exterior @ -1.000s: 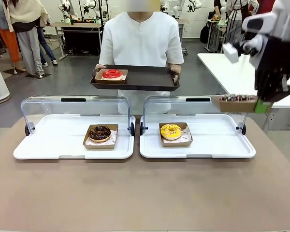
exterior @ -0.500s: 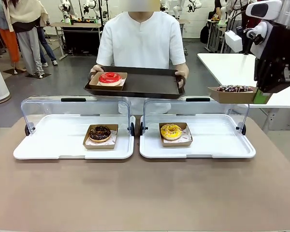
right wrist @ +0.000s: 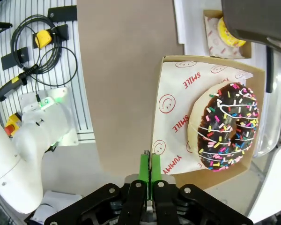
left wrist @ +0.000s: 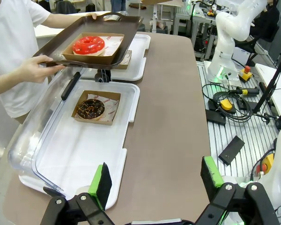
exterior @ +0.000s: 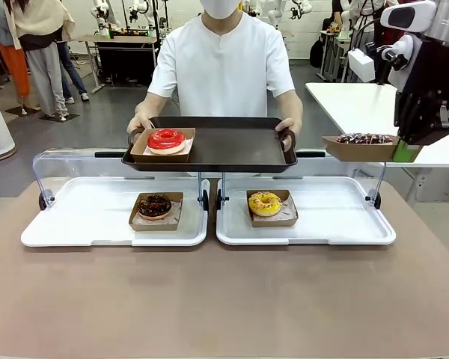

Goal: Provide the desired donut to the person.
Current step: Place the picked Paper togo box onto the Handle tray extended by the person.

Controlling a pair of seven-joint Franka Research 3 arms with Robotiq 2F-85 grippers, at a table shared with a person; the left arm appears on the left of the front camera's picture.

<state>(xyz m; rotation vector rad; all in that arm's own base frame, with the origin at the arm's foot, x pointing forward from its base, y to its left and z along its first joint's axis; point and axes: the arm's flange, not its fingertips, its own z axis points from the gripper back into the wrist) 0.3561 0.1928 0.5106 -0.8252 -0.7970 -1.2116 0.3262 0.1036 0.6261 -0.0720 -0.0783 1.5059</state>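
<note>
The person [exterior: 222, 63] in a white shirt stands at the far side, holding a dark tray [exterior: 232, 146] out over the display cases. On its left end lies a red-glazed donut [exterior: 165, 140] in a cardboard box. My right gripper [exterior: 405, 149] is shut on the edge of a cardboard box with a chocolate sprinkled donut [exterior: 364, 139], held in the air right of the tray. In the right wrist view the fingers [right wrist: 147, 164] pinch the box rim beside that donut [right wrist: 223, 125]. My left gripper [left wrist: 157, 176] is open above the table's near left corner, holding nothing.
Two white display trays with raised clear lids sit side by side. The left tray [exterior: 75, 224] holds a chocolate donut [exterior: 154, 206] and the right tray [exterior: 337, 217] a yellow donut [exterior: 265, 203]. Another white table [exterior: 352, 105] stands behind my right arm.
The person has brought the dark tray forward over the cases' raised lids. My right gripper rose a little with the boxed donut, then held still.
</note>
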